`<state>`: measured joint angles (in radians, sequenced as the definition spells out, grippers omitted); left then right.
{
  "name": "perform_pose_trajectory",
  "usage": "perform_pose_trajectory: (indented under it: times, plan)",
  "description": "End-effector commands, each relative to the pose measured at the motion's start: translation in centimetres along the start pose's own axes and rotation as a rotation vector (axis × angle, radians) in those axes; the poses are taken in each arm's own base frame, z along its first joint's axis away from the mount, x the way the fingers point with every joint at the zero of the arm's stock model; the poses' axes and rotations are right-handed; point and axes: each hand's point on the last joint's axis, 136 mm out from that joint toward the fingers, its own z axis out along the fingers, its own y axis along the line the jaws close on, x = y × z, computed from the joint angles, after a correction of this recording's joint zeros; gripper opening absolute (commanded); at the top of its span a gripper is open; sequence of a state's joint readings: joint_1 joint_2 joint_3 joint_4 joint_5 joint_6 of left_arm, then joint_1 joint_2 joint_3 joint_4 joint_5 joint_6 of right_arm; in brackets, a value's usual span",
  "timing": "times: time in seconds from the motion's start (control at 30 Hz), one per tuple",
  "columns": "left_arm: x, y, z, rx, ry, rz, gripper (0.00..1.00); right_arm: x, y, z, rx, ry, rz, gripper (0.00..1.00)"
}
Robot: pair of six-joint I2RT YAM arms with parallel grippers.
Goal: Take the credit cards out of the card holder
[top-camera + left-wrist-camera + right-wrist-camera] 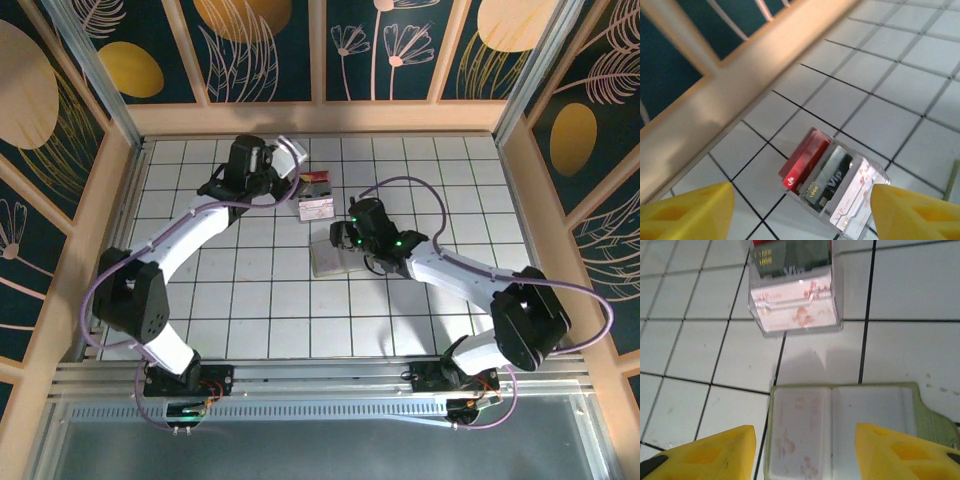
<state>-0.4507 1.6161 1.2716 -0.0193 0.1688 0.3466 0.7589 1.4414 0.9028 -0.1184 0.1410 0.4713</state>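
The card holder (875, 412) lies open and flat on the tiles, pale inside with a green edge (328, 262). Its left pocket shows a pale card with pink marks (797, 435). My right gripper (805, 432) hovers over it, open, its yellow fingers on either side of that left half (346, 240). Three credit cards stand in a small clear box (881, 175): a red one (805, 160), a dark one (834, 176) and a white one (858, 192). My left gripper (802, 200) is wide open just short of that box, holding nothing (285, 175).
The clear box (316, 208) sits about one tile beyond the card holder, its white card facing the right wrist camera (792, 310). A wooden rail (730, 95) and the patterned back wall run close behind the box. White tiled floor (250, 290) lies around.
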Motion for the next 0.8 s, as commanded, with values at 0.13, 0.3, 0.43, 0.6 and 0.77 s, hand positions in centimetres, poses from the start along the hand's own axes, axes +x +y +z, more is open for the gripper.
perform_pose_trajectory:
  times: [0.13, 0.3, 0.43, 0.6, 0.77]
  plan:
    - [0.3, 4.8, -4.1, -0.320, -0.160, -0.489, 0.99, 2.7, 1.8, 1.9, 0.071, 0.096, -0.105, 0.55]
    - [3.5, 6.2, -5.4, -0.466, -0.126, -0.639, 0.99, 4.7, 2.5, 3.3, 0.112, 0.157, -0.165, 0.54]
    - [5.7, 6.9, -6.9, -0.568, -0.138, -0.749, 0.99, 5.7, 2.3, 4.3, 0.153, 0.194, -0.183, 0.54]
    - [7.1, 7.1, -8.3, -0.621, -0.190, -0.851, 0.99, 6.4, 2.1, 5.3, 0.178, 0.225, -0.204, 0.54]
    - [8.4, 7.2, -8.5, -0.661, -0.180, -0.884, 0.99, 6.7, 1.7, 6.1, 0.212, 0.239, -0.224, 0.60]
